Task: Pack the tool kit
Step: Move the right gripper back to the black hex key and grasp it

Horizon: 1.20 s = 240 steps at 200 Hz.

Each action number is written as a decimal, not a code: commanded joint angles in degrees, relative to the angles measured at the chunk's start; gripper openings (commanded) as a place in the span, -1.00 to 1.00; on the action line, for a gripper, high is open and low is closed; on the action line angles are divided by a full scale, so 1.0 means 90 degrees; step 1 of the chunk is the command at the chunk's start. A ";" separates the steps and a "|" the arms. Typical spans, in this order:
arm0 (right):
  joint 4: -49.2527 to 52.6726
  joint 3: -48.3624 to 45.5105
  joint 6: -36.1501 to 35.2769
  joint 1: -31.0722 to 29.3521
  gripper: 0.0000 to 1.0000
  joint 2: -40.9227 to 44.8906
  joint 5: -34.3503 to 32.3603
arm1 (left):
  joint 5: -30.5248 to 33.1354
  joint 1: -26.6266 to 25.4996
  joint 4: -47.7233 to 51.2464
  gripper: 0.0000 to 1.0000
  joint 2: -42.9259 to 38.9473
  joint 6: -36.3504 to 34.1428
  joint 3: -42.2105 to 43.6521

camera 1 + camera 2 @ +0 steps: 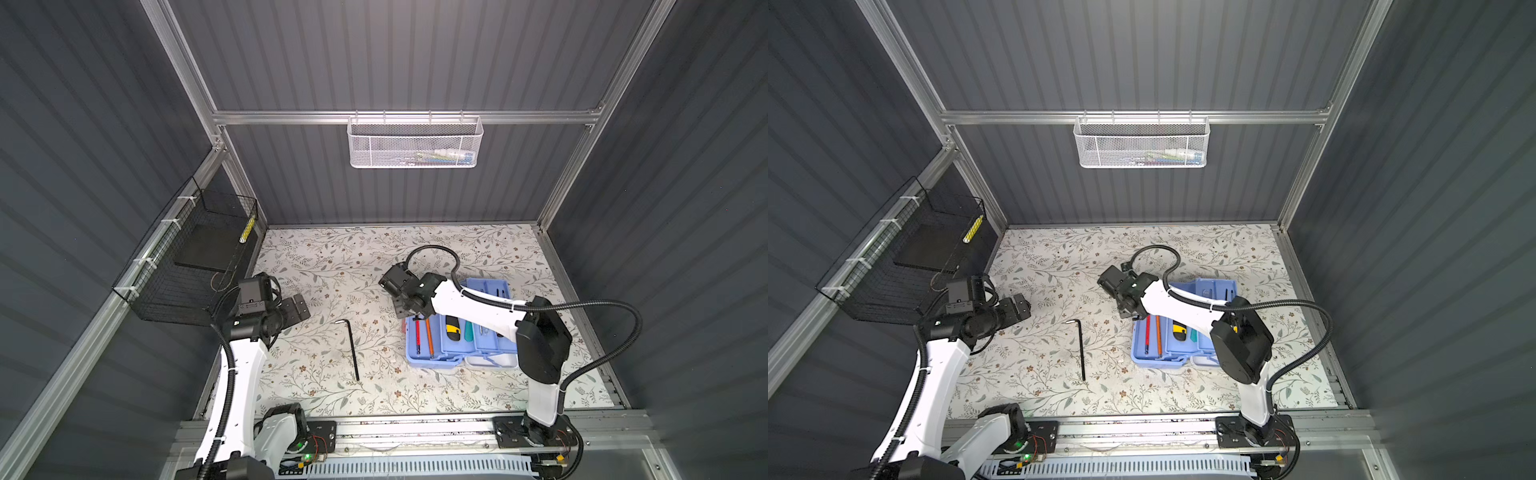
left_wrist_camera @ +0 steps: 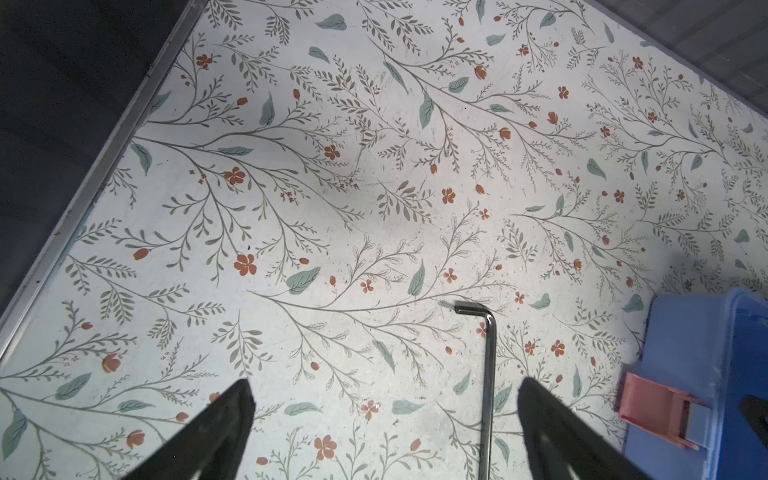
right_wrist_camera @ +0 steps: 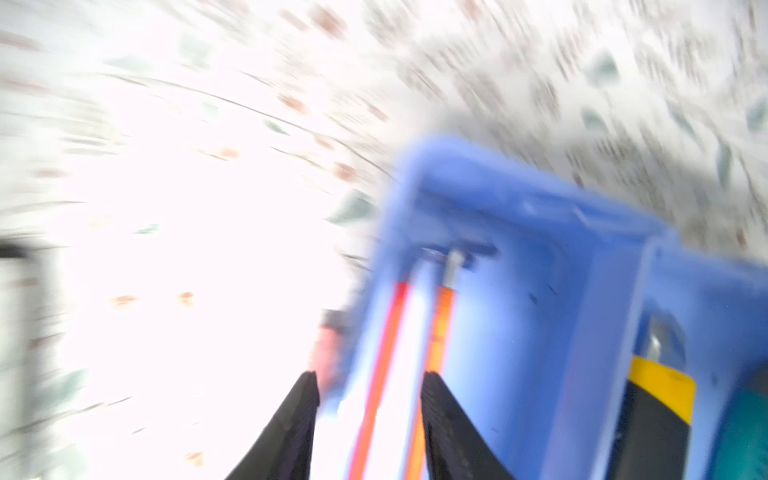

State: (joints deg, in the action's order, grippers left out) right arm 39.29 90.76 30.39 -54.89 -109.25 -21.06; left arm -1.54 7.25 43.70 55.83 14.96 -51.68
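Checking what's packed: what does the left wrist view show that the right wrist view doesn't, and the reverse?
Left wrist only: the open left gripper. Right wrist only, blurred: red screwdriver, orange screwdriver and a yellow-black tool inside the box. Both: blue box, floral mat and the hex key loose on it.

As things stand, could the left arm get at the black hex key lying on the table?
Probably yes. The left gripper hangs open near the hex key, with only bare table between them; the tool kit sits off to the side.
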 commanded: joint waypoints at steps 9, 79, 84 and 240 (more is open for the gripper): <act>-0.0813 0.0663 -0.0577 -0.0505 -0.05 -0.0631 0.0981 | 0.0081 0.0054 -0.0012 0.99 -0.0079 -0.0100 -0.0061; 0.0027 0.2822 -0.0558 -0.1058 -0.05 -0.2862 0.1642 | 0.0117 0.0054 -0.0003 0.99 -0.0130 -0.0090 -0.0067; 0.0053 0.2844 -0.0535 -0.1051 -0.05 -0.2914 0.1579 | 0.0113 0.0054 -0.0002 0.99 -0.0138 -0.0090 -0.0062; 0.1356 0.4085 -0.0448 -0.1107 -0.23 -0.4084 0.1472 | 0.0098 0.0054 -0.0012 0.99 -0.0121 -0.0100 -0.0067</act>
State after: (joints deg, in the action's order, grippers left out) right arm 47.90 125.34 26.11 -64.62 -143.04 -7.86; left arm -1.10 7.25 43.70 55.33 14.96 -51.68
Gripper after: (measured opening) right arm 0.390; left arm 0.994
